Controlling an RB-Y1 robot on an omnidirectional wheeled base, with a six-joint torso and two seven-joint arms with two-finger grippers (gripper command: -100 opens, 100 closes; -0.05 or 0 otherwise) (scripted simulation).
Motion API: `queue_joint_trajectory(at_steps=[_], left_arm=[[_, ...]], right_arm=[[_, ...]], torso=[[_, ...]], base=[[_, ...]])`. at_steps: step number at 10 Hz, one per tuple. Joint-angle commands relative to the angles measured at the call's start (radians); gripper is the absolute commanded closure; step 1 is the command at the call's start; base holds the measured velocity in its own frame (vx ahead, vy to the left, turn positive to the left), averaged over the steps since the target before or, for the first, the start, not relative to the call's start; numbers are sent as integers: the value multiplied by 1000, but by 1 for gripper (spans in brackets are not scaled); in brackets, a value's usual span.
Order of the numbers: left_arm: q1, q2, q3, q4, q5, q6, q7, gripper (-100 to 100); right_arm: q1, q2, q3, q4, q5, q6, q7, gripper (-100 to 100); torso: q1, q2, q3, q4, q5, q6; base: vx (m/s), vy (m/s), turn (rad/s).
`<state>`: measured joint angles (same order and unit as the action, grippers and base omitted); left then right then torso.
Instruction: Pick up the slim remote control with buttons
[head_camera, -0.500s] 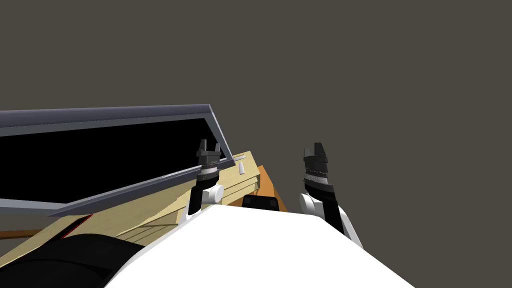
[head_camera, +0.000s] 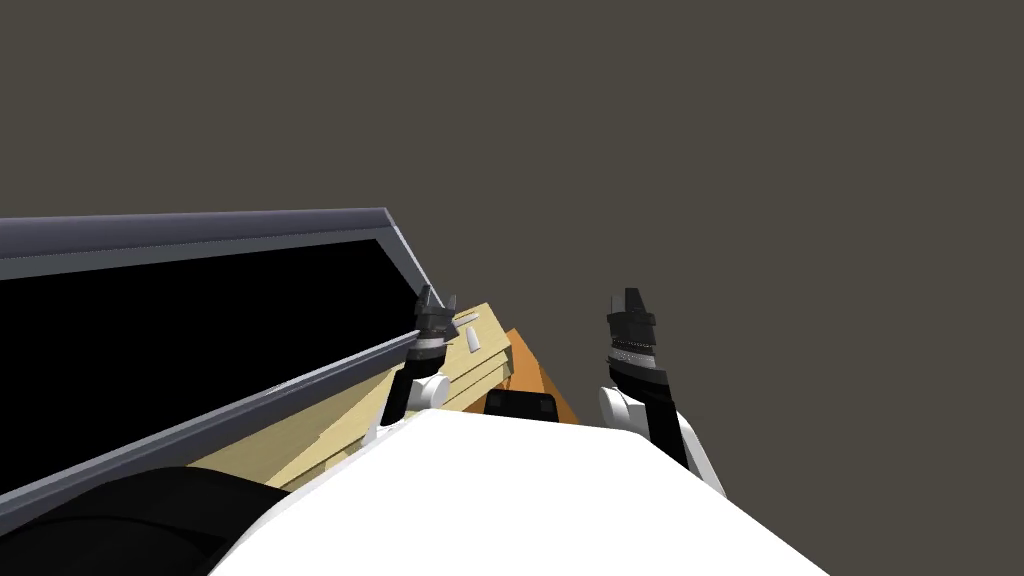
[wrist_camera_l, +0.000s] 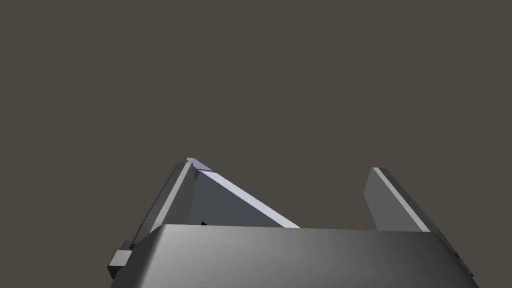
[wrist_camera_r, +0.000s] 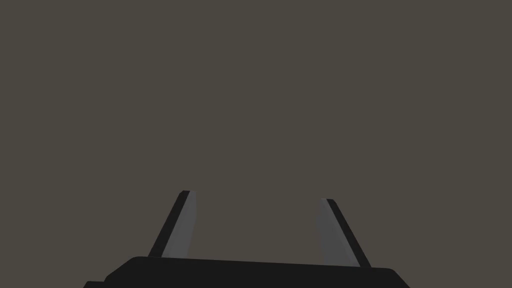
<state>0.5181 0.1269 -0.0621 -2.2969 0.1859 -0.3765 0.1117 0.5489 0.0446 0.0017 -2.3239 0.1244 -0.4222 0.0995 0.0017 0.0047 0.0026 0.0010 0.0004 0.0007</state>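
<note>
Reaching arm: the left gripper (head_camera: 437, 298) hangs at the lower right corner of a large grey-framed black panel (head_camera: 200, 225), over a pale wooden cabinet top (head_camera: 490, 335).
Left fingers: in the left wrist view the left gripper (wrist_camera_l: 280, 167) has its 2 fingers spread wide, holding nothing. The panel's grey frame corner (wrist_camera_l: 225, 205) rises between them, close against 1 finger.
Task thing: the slim white remote control (head_camera: 471, 340) lies flat on the cabinet top, just beside the left gripper on its right side, near the cabinet's end. Its buttons are too small to make out.
Nearby: 1 thin pale strip (head_camera: 466, 320) lies close to the remote, nearer the panel.
Right arm: the right gripper (head_camera: 630, 300) is raised well apart from the cabinet, facing a dark grey-brown wall (head_camera: 700, 150).
Right fingers: the 2 fingers of the right gripper (wrist_camera_r: 256, 196) stand apart, empty.
Beside the cabinet: an orange-brown surface (head_camera: 545, 385).
</note>
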Motion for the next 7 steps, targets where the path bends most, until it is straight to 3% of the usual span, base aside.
queue_joint_trajectory(at_steps=[1, 2, 5, 6, 7], left_arm=[[-6, 13, -4, 1, 17, 30, 3, -100], [-3, 33, -24, 16, 41, 53, 5, -100], [9, 103, -94, 71, 128, 131, 7, -100], [9, 103, -94, 71, 128, 131, 7, -100], [15, 131, -120, 92, 161, 159, 7, -100]], right_arm=[[0, 0, 0, 0, 0, 0, 0, 0], [0, 0, 0, 0, 0, 0, 0, 0], [0, 0, 0, 0, 0, 0, 0, 0], [0, 0, 0, 0, 0, 0, 0, 0], [0, 0, 0, 0, 0, 0, 0, 0]], torso=[[0, 0, 0, 0, 0, 0], [0, -1, 0, 0, 0, -1], [-1, 1, 0, 0, 0, 0], [0, 2, 1, 1, 0, 0], [0, 1, 1, 0, 0, -2]], base=[[-58, 18, -100], [-46, 9, -215], [-88, 8, -485], [-74, 15, -85], [-50, -13, -238]])
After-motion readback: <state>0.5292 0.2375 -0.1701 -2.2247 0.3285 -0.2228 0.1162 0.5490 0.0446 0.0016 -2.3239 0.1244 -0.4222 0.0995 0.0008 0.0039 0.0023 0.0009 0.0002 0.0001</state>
